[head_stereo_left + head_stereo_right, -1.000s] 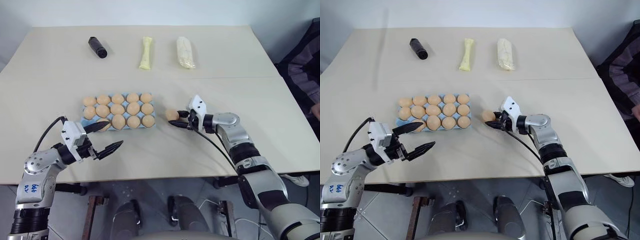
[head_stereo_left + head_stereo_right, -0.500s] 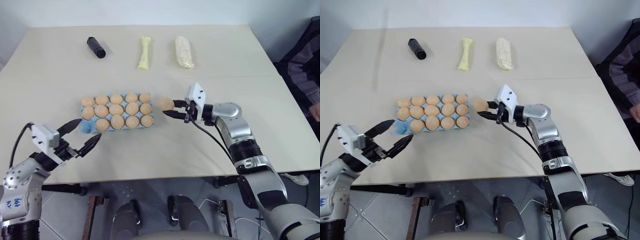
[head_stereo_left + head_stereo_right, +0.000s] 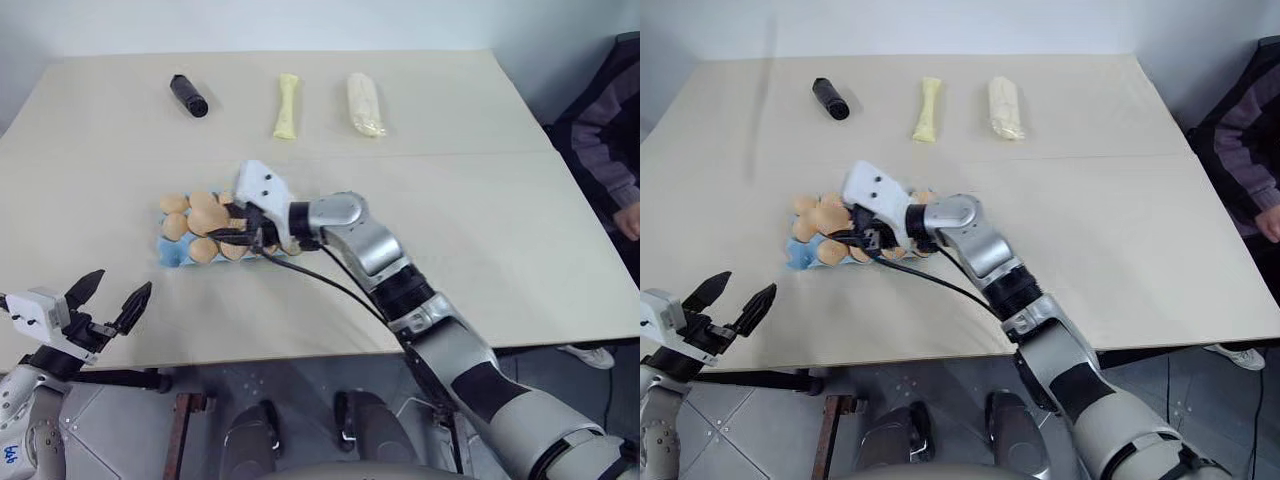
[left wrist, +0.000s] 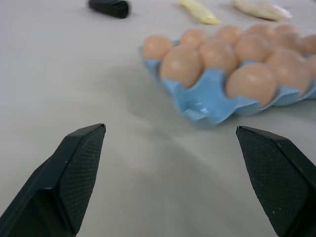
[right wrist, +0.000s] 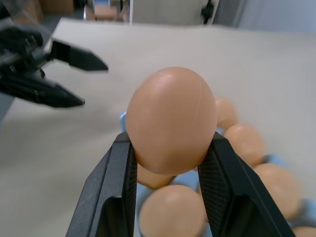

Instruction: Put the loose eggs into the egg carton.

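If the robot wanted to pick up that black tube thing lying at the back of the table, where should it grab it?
Probably around the middle of the black cylinder, coming down from above. It lies flat on its side on the table, turned slantwise, so the fingers should turn to match and close across its long round sides, not its ends. It could roll, so squeeze evenly.

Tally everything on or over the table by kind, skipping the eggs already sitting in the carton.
egg carton: 1
egg held in the right tool: 1
black cylinder: 1
pale packets: 2
Total: 5
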Tool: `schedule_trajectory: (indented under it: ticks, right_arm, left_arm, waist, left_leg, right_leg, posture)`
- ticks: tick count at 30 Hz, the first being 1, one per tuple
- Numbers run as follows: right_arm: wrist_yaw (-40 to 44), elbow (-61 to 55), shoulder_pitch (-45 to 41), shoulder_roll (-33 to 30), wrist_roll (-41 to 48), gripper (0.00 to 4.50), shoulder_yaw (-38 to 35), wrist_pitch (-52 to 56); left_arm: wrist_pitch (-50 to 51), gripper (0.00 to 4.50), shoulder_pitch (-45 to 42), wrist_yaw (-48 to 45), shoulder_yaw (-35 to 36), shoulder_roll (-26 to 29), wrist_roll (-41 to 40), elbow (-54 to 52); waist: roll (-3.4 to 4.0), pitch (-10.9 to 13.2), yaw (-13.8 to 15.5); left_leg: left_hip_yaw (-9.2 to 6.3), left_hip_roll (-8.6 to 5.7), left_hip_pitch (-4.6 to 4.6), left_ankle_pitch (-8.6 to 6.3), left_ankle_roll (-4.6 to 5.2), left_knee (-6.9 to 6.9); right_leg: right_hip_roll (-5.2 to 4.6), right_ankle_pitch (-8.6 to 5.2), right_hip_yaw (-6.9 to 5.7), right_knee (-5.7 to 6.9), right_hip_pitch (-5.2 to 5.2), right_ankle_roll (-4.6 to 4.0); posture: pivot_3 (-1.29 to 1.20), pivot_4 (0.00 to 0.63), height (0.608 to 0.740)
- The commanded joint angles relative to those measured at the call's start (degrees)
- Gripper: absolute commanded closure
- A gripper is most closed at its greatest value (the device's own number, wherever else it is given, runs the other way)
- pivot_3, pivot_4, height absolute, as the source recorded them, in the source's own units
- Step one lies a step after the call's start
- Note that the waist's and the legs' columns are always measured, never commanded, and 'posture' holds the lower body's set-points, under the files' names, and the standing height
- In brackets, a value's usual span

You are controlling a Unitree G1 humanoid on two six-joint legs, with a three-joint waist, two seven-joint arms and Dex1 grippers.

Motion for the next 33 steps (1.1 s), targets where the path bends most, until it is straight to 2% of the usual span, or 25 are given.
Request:
schedule_trajectory:
  ticks: [1, 5, 12, 15, 21, 29, 33]
  right_arm:
    - [-2.09, 4.42, -3.81, 4.30, -1.64, 2.95, 0.98, -2.18]
    - [-4.89, 11.06, -7.51, 8.90, -2.90, 2.95, 1.37, -4.41]
    - [-7.24, 17.90, -11.65, 11.31, -2.03, 2.95, -0.49, -5.09]
    - [-7.21, 18.49, -13.18, 12.77, -0.52, 2.21, -1.64, -5.44]
    - [-1.72, 13.63, -11.71, 12.25, 1.45, 0.17, -0.36, -6.24]
    - [1.22, 6.61, -9.41, 5.70, 3.28, 0.08, -2.49, -4.98]
    - [4.87, -3.17, -2.36, -1.61, 4.37, 0.08, -2.66, -2.67]
  left_arm:
    - [-0.83, 0.00, 0.66, 1.52, 1.45, -1.04, -1.54, -2.27]
    - [-0.88, 0.00, 0.70, 2.22, 0.64, -1.77, -1.25, -2.93]
    - [-0.48, 0.00, 0.70, 2.53, -0.09, -2.13, -1.43, -3.75]
    - [-0.48, 0.00, 0.52, 2.63, -0.71, -2.40, -1.17, -3.71]
    - [-0.65, 0.00, -0.68, 2.69, -1.80, -2.22, -0.99, -3.01]
    - [-1.03, 0.00, -3.40, 1.34, -3.61, -1.49, -0.67, -3.16]
    - [0.46, 0.00, -5.03, -0.39, -5.10, 0.28, -1.69, -5.52]
  waist:
    - [-0.01, 0.00, -0.07]
    - [-0.04, -0.02, -0.09]
    - [-0.02, -0.01, -0.29]
    - [-0.02, -0.01, -0.28]
    - [-0.03, -0.01, -0.24]
    - [-0.04, -0.02, -0.05]
    - [-0.09, -0.05, 0.03]
  left_leg:
    - [0.00, 0.00, -0.04, 0.00, 0.01, 0.00]
    - [-0.02, 0.00, -0.07, -0.01, 0.00, 0.00]
    - [-0.01, 0.01, -0.07, -0.02, -0.02, -0.04]
    - [-0.02, 0.03, -0.06, -0.02, -0.04, -0.05]
    - [-0.02, 0.03, -0.13, -0.04, -0.05, -0.06]
    - [-0.05, 0.04, -0.16, -0.04, -0.06, -0.05]
    - [-0.09, 0.03, -0.16, -0.05, -0.07, -0.07]
  right_leg:
    - [-0.03, 0.00, -0.06, -0.01, -0.02, 0.00]
    - [-0.04, 0.00, -0.15, -0.03, -0.03, 0.00]
    - [-0.04, 0.00, -0.14, -0.03, -0.05, 0.00]
    - [-0.02, 0.00, -0.16, -0.01, -0.08, -0.01]
    - [-0.03, 0.00, -0.17, -0.04, -0.11, 0.00]
    - [-0.02, 0.00, -0.22, -0.04, -0.12, 0.00]
    - [-0.03, 0.00, -0.24, -0.07, -0.10, 0.00]
  posture:
    - [0.00, 0.150, 0.740]
    - [0.00, 0.150, 0.740]
    - [0.00, 0.150, 0.740]
    - [0.00, 0.150, 0.740]
    - [0.00, 0.150, 0.740]
    - [0.00, 0.150, 0.740]
    - [0.00, 0.150, 0.740]
